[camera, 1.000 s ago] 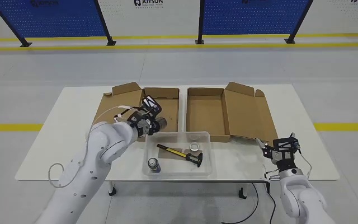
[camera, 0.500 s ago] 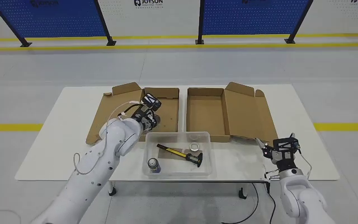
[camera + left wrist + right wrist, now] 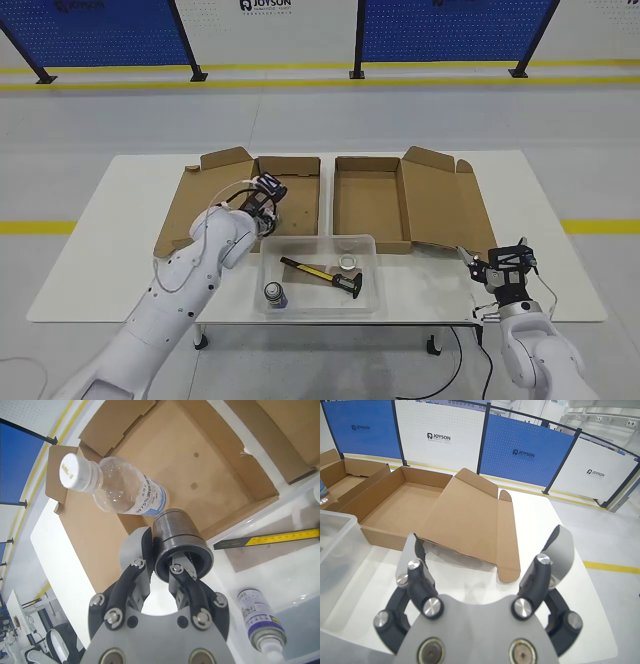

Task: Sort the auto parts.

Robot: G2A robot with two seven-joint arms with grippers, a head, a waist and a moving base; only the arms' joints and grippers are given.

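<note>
Your white table point(image 3: 120, 200) carries a left box point(image 3: 187, 462), a right box point(image 3: 368, 205) and a clear bin point(image 3: 318, 238) in front of them. Your left gripper point(image 3: 162, 552) is clamped on the bearing point(image 3: 177, 535), one finger inside its bore and one outside. It holds the bearing over the left box's near edge, just beside a bottle point(image 3: 120, 487). A caliper point(image 3: 320, 272) and a can point(image 3: 274, 294) lie in the bin. Your right gripper point(image 3: 486, 540) hangs wide open over the table's near right corner.
</note>
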